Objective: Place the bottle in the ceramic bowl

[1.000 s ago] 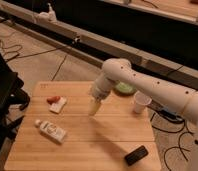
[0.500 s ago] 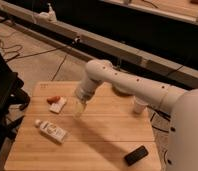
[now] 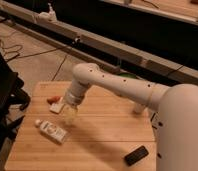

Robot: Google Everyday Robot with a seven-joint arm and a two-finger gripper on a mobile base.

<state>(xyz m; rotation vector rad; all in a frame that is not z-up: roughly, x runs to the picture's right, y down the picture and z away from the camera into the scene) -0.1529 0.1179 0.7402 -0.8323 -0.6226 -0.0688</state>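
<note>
Swung further left since the earlier frame, the white arm [image 3: 122, 87] is stretched over the wooden bench [image 3: 107, 140]. The bottle [image 3: 51, 131] is laid flat towards the front left, cap at upper left, long axis slanting down to the right. Just up and right of it the gripper [image 3: 70, 116] is hung; open or closed cannot be told. A black device [image 3: 136, 155] lies well apart, a napkin [image 3: 55, 105] close behind. The ceramic bowl shows only its rim behind the arm.

lab: floor cables [image 3: 12, 48], long rail [image 3: 107, 48]
</note>
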